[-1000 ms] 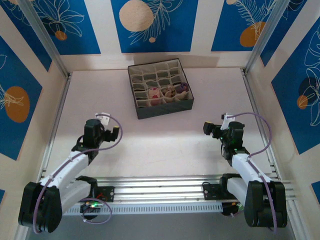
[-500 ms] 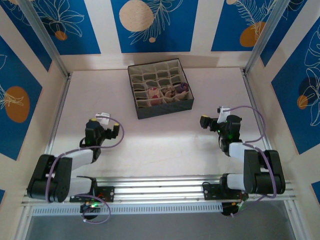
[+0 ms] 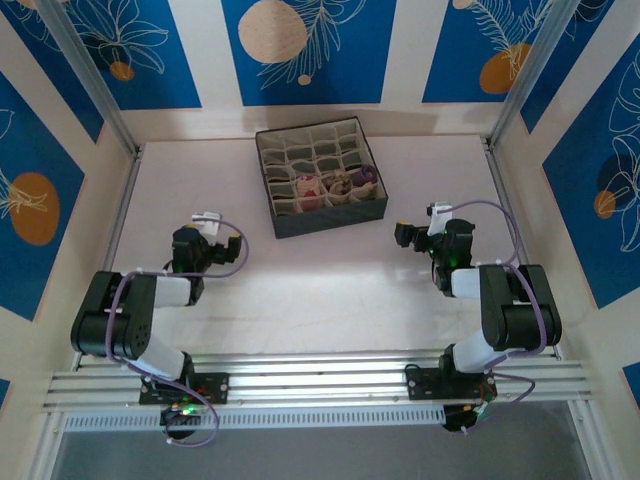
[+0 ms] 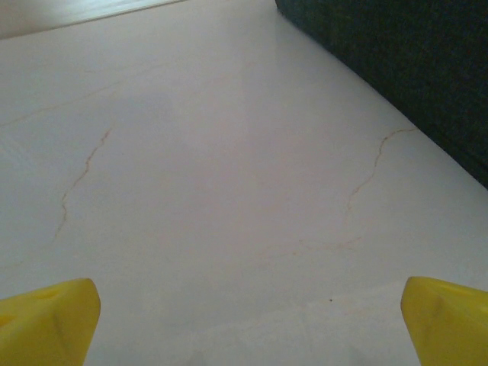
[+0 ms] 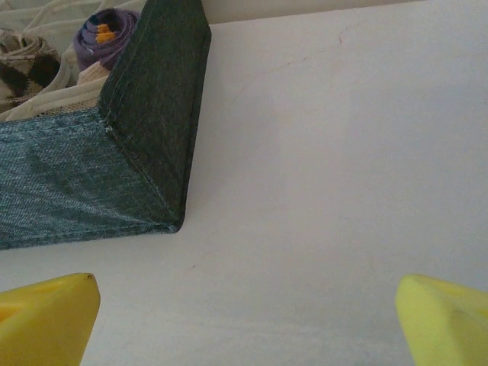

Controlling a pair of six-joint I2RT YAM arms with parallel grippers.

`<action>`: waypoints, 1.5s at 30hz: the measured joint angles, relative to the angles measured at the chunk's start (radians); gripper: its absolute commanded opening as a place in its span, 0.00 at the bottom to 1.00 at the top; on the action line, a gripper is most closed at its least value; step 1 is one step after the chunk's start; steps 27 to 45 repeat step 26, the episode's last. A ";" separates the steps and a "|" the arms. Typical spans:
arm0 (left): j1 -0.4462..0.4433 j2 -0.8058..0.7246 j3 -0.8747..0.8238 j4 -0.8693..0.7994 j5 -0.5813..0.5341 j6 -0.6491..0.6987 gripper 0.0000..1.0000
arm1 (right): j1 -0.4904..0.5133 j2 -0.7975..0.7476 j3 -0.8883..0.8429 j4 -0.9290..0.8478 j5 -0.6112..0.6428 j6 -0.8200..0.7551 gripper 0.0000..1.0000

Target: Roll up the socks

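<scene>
**Socks (image 3: pixel 340 183) sit in the grey box while both grippers rest open and empty**

Seen from above, the left gripper (image 3: pixel 192 244) is low over the white table (image 3: pixel 300 280), with its arm folded back toward its base. In its wrist camera the left gripper (image 4: pixel 244 320) has its 2 yellow fingertips (image 4: pixel 47 320) spread wide apart, with bare table between them. The dark wall of the grey box (image 4: pixel 412 69) lies ahead of this gripper and to its right, well apart from it.

The grey box (image 3: pixel 285 215) is divided into small compartments. The 3 socks are tucked into the row nearest the arms. From left to right they are the beige sock (image 3: pixel 308 187) with a maroon toe, the diamond sock (image 3: pixel 345 183) in brown and cream, and the purple sock (image 3: pixel 367 175).

The right gripper (image 3: pixel 408 236) is low over the table, and its arm is also folded back. In its wrist camera the right gripper (image 5: pixel 244 320) shows its fingertips (image 5: pixel 46 316) set wide apart, holding nothing. The near corner of the grey box (image 5: pixel 114 152) lies just ahead of it and to its left. Over the box wall, the purple sock (image 5: pixel 107 34) shows as a rolled bundle, and the diamond sock (image 5: pixel 23 65) is to its left.
</scene>
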 measured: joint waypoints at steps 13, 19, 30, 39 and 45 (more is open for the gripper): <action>0.004 0.028 -0.016 0.116 -0.019 -0.024 1.00 | 0.000 0.000 0.000 -0.003 0.004 0.000 0.99; 0.004 0.029 -0.017 0.121 -0.019 -0.024 1.00 | 0.000 0.000 0.000 -0.003 0.006 0.000 0.99; 0.004 0.029 -0.017 0.121 -0.019 -0.024 1.00 | 0.013 0.000 0.000 -0.003 0.023 0.000 0.99; 0.004 0.029 -0.017 0.121 -0.019 -0.024 1.00 | 0.013 0.000 0.000 -0.003 0.023 0.000 0.99; 0.004 0.029 -0.017 0.121 -0.019 -0.024 1.00 | 0.013 0.000 0.000 -0.003 0.023 0.000 0.99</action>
